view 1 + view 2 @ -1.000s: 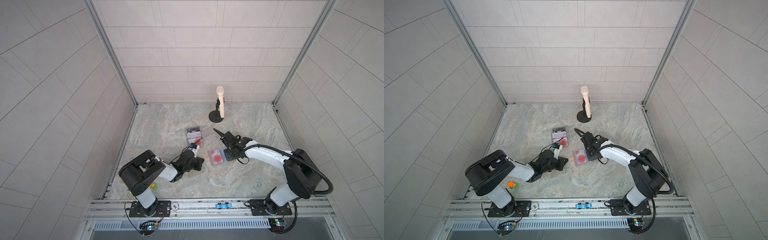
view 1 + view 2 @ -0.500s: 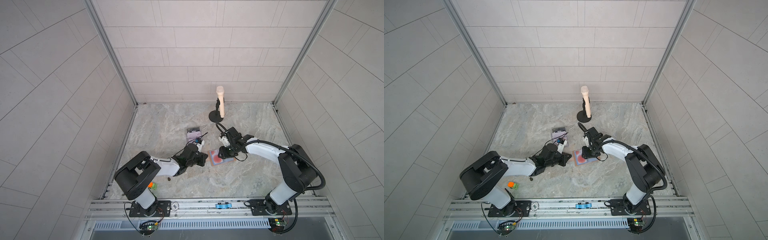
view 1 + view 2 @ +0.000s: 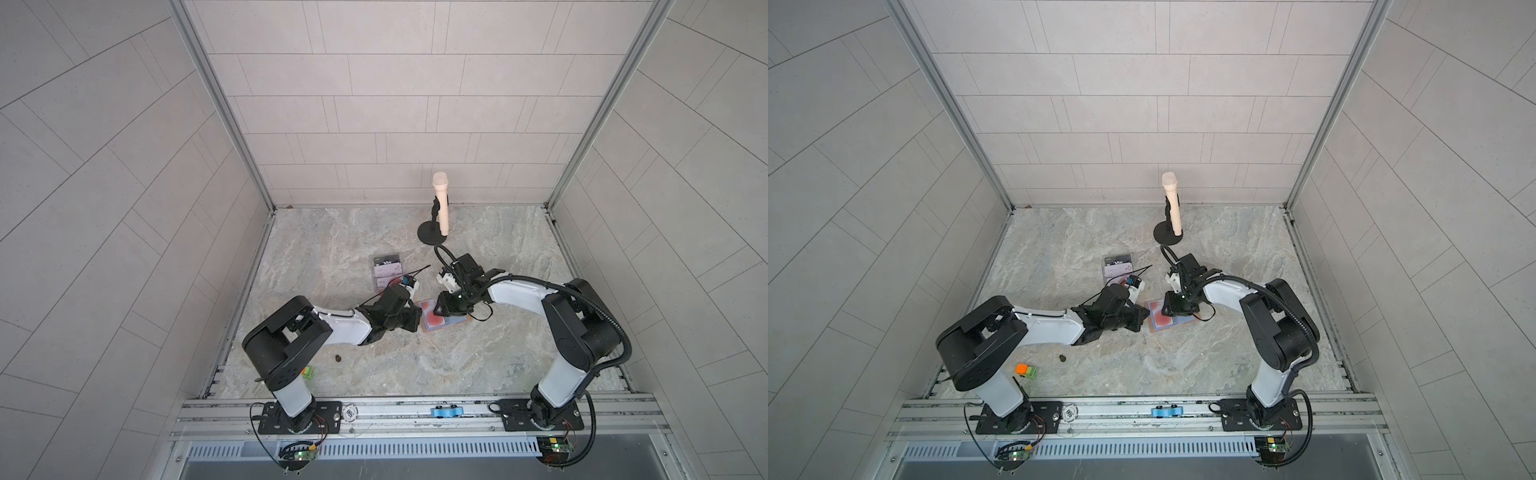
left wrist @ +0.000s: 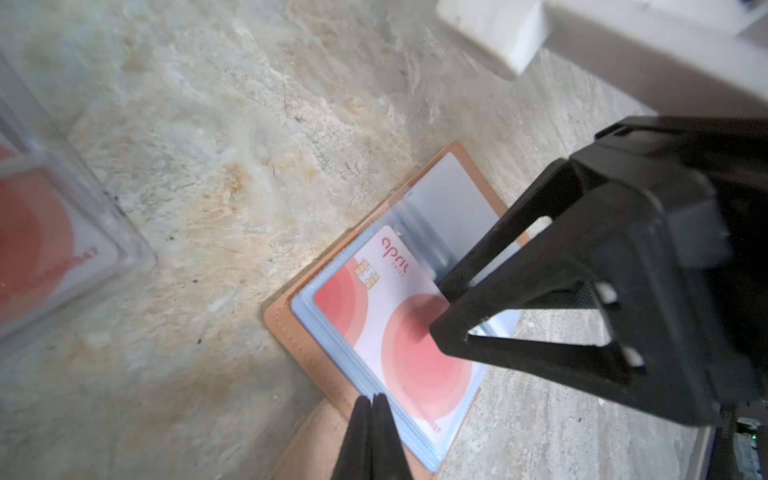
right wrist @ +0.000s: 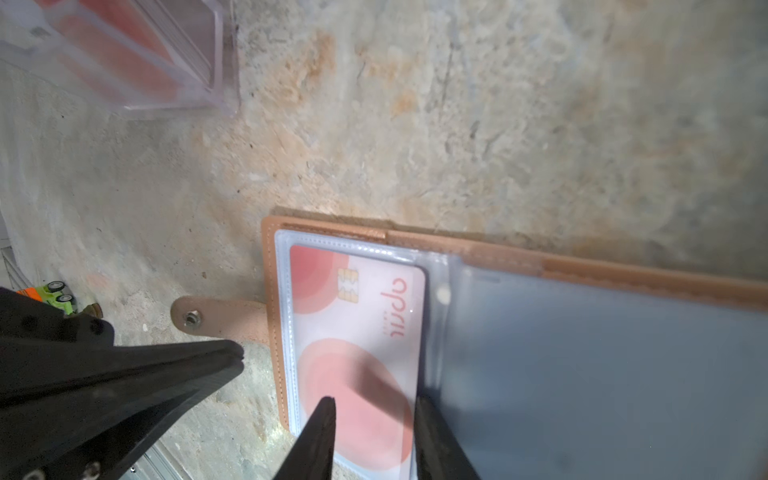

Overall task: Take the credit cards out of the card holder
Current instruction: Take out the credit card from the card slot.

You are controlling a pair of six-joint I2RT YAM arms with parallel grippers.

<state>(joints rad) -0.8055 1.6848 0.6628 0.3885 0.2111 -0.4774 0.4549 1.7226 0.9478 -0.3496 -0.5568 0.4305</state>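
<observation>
The tan card holder (image 3: 465, 323) (image 3: 1187, 321) lies open mid-table. One of the credit cards, white with red circles (image 4: 386, 316) (image 5: 361, 316), sits in its clear sleeve. My left gripper (image 4: 372, 397) (image 3: 417, 322) is shut, its tips at the holder's edge beside the snap tab (image 5: 208, 318). My right gripper (image 5: 376, 401) (image 3: 441, 305) is open just above that card. One of its fingers is over a red circle, the other at the card's inner edge by the sleeve fold. A dark grey "Vip" card (image 3: 388, 262) and a pale pink card (image 3: 388, 272) lie in the clear box.
The clear plastic box (image 3: 386, 270) (image 3: 1119, 268) stands just beyond the left gripper. A microphone on a black stand (image 3: 440, 208) is at the back. A small green and orange toy (image 3: 1026, 370) and a brown bit (image 3: 337, 358) lie near the left arm's base.
My left gripper has reached right until its shut tips meet the holder's edge. My right gripper has swung left over the card. The holder has stayed put.
</observation>
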